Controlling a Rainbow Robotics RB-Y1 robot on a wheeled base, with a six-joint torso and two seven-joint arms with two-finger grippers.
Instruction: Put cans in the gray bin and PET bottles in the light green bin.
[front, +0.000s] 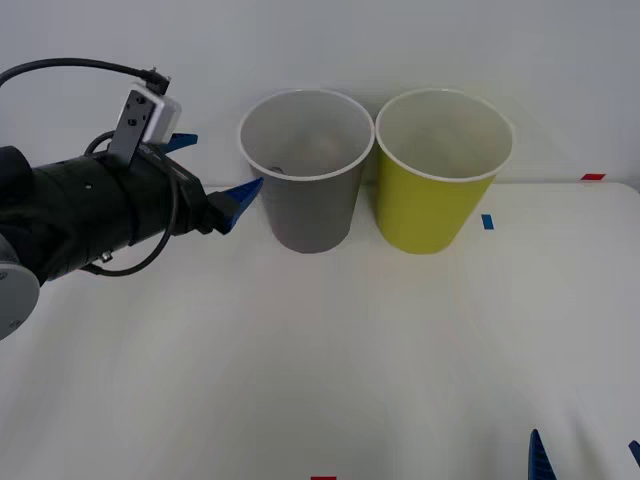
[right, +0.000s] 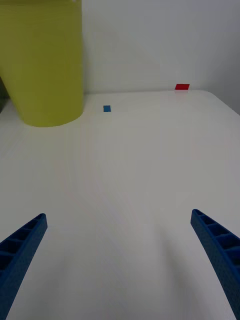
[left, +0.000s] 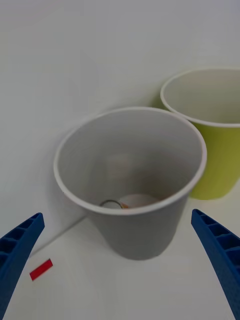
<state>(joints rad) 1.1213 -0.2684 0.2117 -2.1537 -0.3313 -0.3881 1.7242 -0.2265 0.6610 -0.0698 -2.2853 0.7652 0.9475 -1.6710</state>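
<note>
- Gray bin (front: 305, 200) stood at the far side of the white desk (front: 320, 370), with the light green bin (front: 440, 190) just beside it on the robot's right; their white rims were touching or nearly so.
- Can (left: 127, 202) lay inside the gray bin, low against the near wall. Its silver ring top and a bit of orange body showed over the rim in the left wrist view; the rest was hidden.
- Left claw (front: 215, 180) hung beside the gray bin on its left, about level with the rim. Blue fingers (left: 17, 250) were spread wide apart and held nothing.
- Right claw (right: 120, 265) sat low over the near right part of the desk, well apart from both bins, fingers apart and empty; judged to be parked.
- Small blue tape mark (front: 487, 221) and red tape mark (front: 593, 177) were stuck to the desk on the right.
- Judgement: the can step looked done, with the can in the correct bin and the left claw released.
- No bottle lay on the visible desk, and nothing could be made out inside the green bin.
- Next move, as judged: draw the left arm clear of the gray rim without knocking it, then look for any bottle to carry to the green bin.
</note>
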